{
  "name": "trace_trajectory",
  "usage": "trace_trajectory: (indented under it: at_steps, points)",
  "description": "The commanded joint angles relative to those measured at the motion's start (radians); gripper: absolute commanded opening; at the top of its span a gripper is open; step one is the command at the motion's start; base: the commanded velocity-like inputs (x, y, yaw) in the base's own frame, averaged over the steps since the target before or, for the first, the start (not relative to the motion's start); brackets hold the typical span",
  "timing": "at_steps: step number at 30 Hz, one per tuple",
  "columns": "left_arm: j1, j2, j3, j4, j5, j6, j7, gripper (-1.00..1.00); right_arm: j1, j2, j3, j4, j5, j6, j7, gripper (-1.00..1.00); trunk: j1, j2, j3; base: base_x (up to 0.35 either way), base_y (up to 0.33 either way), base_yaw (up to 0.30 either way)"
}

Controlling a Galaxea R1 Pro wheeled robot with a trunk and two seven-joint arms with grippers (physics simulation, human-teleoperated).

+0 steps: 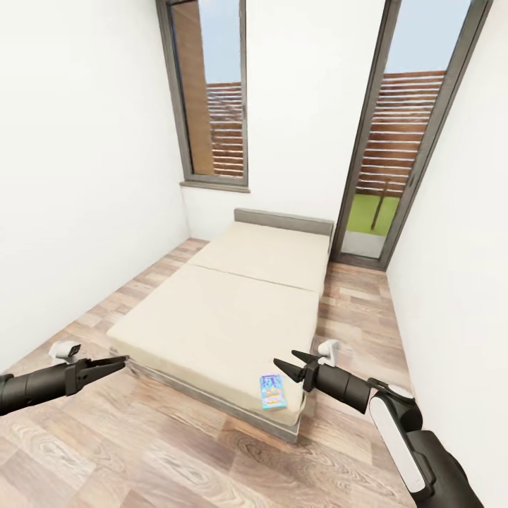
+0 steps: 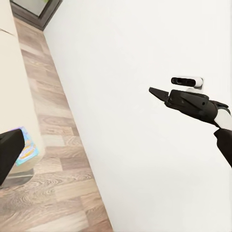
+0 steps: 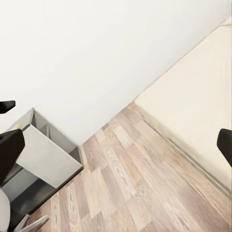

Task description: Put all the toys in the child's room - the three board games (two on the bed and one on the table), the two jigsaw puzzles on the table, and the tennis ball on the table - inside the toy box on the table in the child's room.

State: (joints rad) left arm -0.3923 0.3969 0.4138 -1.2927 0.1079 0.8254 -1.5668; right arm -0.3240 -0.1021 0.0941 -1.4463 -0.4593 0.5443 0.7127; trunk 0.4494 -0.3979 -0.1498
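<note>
One small blue board game (image 1: 272,392) is seen at the bed's (image 1: 212,317) near corner. Both the left gripper (image 1: 121,363) and right gripper (image 1: 286,364) are held open and empty beside the bed.

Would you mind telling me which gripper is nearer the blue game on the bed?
The right gripper hovers open just above and beside the blue game at the bed's near corner; the left gripper is across the bed's foot.

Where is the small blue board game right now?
In the head view, the blue board game lies flat on the bed, at its near right corner, just below and left of the right gripper.
</note>
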Motion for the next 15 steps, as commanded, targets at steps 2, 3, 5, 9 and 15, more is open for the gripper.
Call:
trace_trajectory:
  at_steps: [2, 3, 5, 9, 15]
  points:
    - [0.0, 0.0, 0.0, 0.0, -0.001, 0.011, -0.004, 1.0, -0.001, -0.001, 0.001, 0.0, -0.009, 0.008, -0.002, 1.0, 0.001, -0.002, -0.001, 0.0, 0.0, -0.281]
    - [0.0, 0.0, 0.0, 0.0, -0.001, 0.011, -0.004, 1.0, -0.001, -0.001, 0.001, 0.0, -0.009, 0.007, -0.002, 1.0, 0.001, -0.002, -0.001, 0.0, 0.0, -0.281]
    - [0.0, -0.001, 0.0, 0.0, -0.001, 0.011, -0.004, 1.0, -0.001, -0.001, 0.001, 0.0, -0.009, 0.008, -0.002, 1.0, 0.001, -0.002, 0.0, 0.0, 0.0, -0.281]
    - [0.0, -0.001, 0.0, 0.0, -0.001, 0.011, -0.004, 1.0, -0.001, -0.003, 0.001, 0.0, -0.009, 0.008, -0.001, 1.0, 0.001, -0.002, 0.001, 0.0, 0.0, -0.281]
    - [0.0, -0.001, 0.0, 0.0, 0.0, 0.011, -0.004, 1.0, -0.001, -0.003, 0.001, 0.0, -0.009, 0.008, -0.002, 1.0, 0.001, -0.002, 0.004, 0.0, 0.0, -0.281]
